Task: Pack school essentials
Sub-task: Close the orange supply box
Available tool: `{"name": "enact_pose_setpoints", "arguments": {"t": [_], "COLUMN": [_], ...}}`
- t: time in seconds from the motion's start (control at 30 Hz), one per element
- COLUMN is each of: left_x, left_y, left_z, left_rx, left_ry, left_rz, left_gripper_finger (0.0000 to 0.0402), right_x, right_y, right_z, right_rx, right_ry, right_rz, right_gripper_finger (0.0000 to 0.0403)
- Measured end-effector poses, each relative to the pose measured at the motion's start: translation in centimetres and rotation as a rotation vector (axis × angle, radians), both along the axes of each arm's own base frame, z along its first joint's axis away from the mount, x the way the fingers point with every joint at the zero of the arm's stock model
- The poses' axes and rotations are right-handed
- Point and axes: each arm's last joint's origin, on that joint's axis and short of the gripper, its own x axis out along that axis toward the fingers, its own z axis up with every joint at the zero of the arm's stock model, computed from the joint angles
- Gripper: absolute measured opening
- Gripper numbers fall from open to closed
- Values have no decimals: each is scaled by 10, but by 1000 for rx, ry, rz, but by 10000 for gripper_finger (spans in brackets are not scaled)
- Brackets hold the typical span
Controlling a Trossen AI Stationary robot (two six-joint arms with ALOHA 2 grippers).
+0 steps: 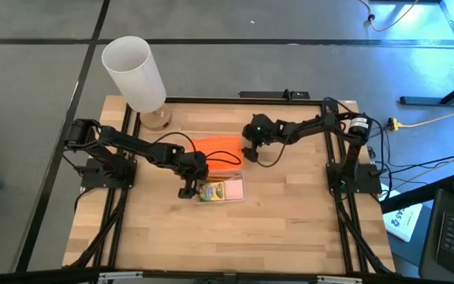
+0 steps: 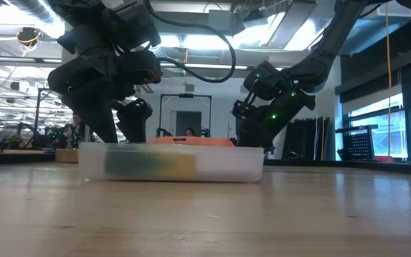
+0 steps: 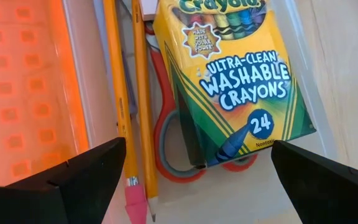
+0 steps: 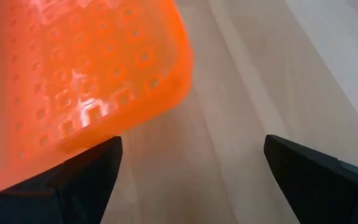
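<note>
Crayon box (image 3: 235,81) in clear box (image 2: 227,165), below left end effector (image 3: 194,180)

Bright, even light falls from above on my table (image 1: 290,229), with only soft shadows under my arms. In the low view the ceiling lights glare and my clear box (image 2: 227,164) looks blurred. My orange lid (image 4: 73,74) glows, out of focus.

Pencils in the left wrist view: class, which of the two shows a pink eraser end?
The pencil nearer the orange lid: its pink eraser tip shows beside the left gripper's finger. The other pencil, next to the red-handled scissors, ends without one.
</note>
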Motion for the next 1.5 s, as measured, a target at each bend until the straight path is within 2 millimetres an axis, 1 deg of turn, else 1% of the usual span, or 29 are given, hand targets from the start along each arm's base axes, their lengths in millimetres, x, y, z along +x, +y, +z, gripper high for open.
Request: {"name": "enact_pose_setpoints", "arguments": {"t": [0.27, 0.63, 0.8, 0.9, 1.07, 1.2, 1.37, 1.5], "left_x": [0, -1, -1, -2, -2, -2, -1, -2], "left_y": [2, 2, 2, 2, 2, 2, 1, -3], "left_z": [0, 0, 0, 0, 0, 0, 0, -1], "left_rx": [-4, -8, -9, -9, -11, -8, -51, -65], "left_ry": [1, 14, 16, 18, 20, 18, 22, 35], "left_rz": [5, 1, 1, 0, 0, 2, 12, 12], "left_gripper_finger": [398, 398, 398, 398, 398, 398, 398, 398], "right_x": [6, 19, 19, 19, 19, 17, 19, 20], "right_y": [11, 18, 20, 21, 26, 31, 38, 44], "right_z": [3, 13, 13, 15, 30, 38, 39, 40], "right_rx": [-25, -58, -53, -41, -50, -52, -50, -45], "right_ry": [-16, -50, -52, -62, -100, -106, -105, -111], "right_rz": [52, 99, 106, 147, 183, 193, 218, 240], "right_gripper_finger": [395, 395, 395, 395, 395, 395, 395, 395]}}
